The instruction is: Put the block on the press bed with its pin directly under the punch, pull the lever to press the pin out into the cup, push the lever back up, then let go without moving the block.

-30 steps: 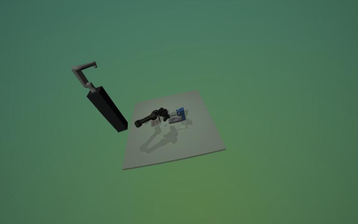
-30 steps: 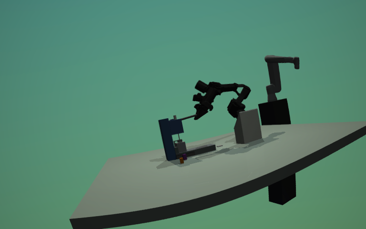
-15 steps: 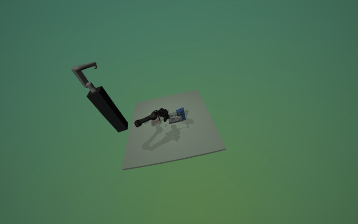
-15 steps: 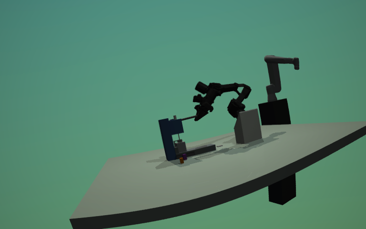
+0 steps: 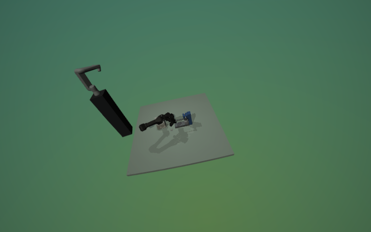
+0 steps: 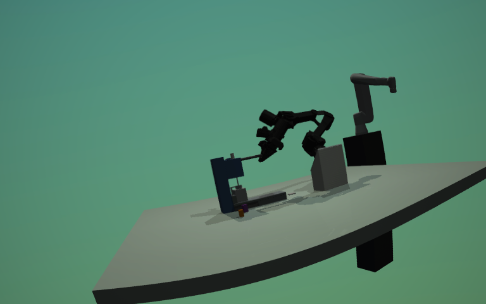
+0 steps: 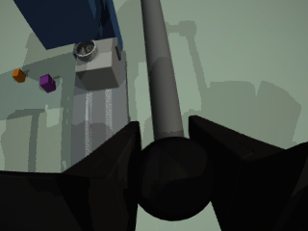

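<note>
One round black knob [image 7: 174, 179]; smooth grey cylindrical lever [image 6: 250, 157] [image 7: 161, 72].

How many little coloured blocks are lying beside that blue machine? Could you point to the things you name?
2: an orange one [image 6: 241, 213] [image 7: 18, 75] and a purple one [image 6: 245, 208] [image 7: 47, 83], close together beside the press's base, the orange one farther out. More could be hidden behind the blue press [image 5: 189, 118] [image 6: 219, 186] [image 7: 72, 21].

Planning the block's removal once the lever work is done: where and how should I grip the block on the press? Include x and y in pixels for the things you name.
I'd grip the block [image 6: 241, 194] [image 7: 98, 78] by its flat, upright side walls, one of the jaws on each. Come in low from the bed's open end, opposite the blue press frame [image 6: 219, 186] [image 7: 72, 21]: the press head overhangs above, while that end looks unobstructed. Stay below the round ring on its top.
</note>
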